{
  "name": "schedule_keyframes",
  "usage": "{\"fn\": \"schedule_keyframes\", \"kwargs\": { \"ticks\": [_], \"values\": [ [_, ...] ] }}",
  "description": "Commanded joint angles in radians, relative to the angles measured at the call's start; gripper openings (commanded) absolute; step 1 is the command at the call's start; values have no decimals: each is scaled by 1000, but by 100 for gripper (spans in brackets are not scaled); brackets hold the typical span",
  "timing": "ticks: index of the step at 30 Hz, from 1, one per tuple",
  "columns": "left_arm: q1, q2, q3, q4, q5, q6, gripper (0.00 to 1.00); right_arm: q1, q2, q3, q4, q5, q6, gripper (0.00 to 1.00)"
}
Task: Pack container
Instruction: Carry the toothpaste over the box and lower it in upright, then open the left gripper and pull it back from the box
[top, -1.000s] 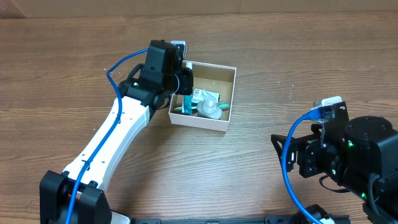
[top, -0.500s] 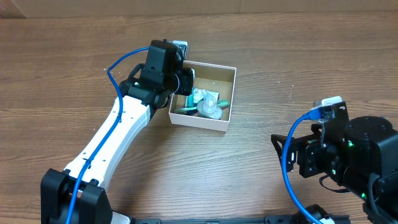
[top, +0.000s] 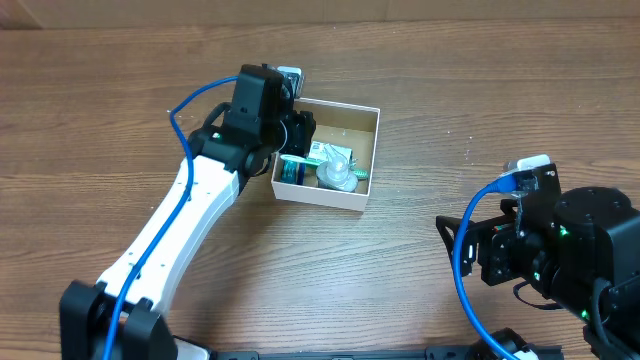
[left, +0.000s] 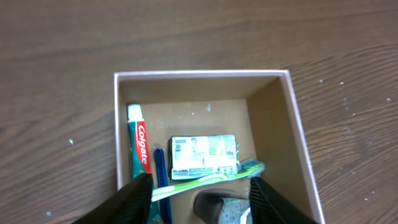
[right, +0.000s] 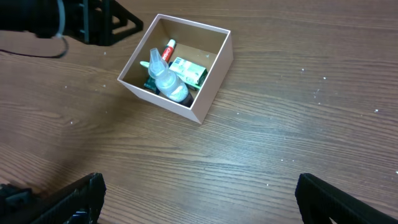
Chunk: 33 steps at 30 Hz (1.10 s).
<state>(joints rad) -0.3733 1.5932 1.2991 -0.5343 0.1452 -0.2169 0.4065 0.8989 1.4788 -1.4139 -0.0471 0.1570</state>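
The container, a shallow white-walled box with a brown inside, sits left of the table's middle. In it lie a red-and-green toothpaste tube, a green-and-white packet, a green toothbrush and a clear bottle. My left gripper hangs open just above the box's left part, and the toothbrush lies loose below its fingers. My right gripper stands wide open over bare wood near the front right, far from the box.
A thin blue stick lies beside the toothpaste. The left arm reaches in from the front left, and the right arm fills the front right corner. Bare wooden table surrounds the box.
My left gripper's jaws have parted. The green toothbrush still lies flat in the container. The right arm has stayed put.
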Motion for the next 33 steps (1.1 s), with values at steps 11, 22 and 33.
{"fn": "schedule_keyframes", "kwargs": {
  "ticks": [11,22,33],
  "values": [
    [0,-337,37,-183,-130,99,100,2,-1,0,5,9,4,100],
    [0,-451,37,-255,-134,97,100,2,-1,0,5,9,4,100],
    [0,-620,37,-327,-208,98,100,2,-1,0,5,9,4,100]
  ]
}}
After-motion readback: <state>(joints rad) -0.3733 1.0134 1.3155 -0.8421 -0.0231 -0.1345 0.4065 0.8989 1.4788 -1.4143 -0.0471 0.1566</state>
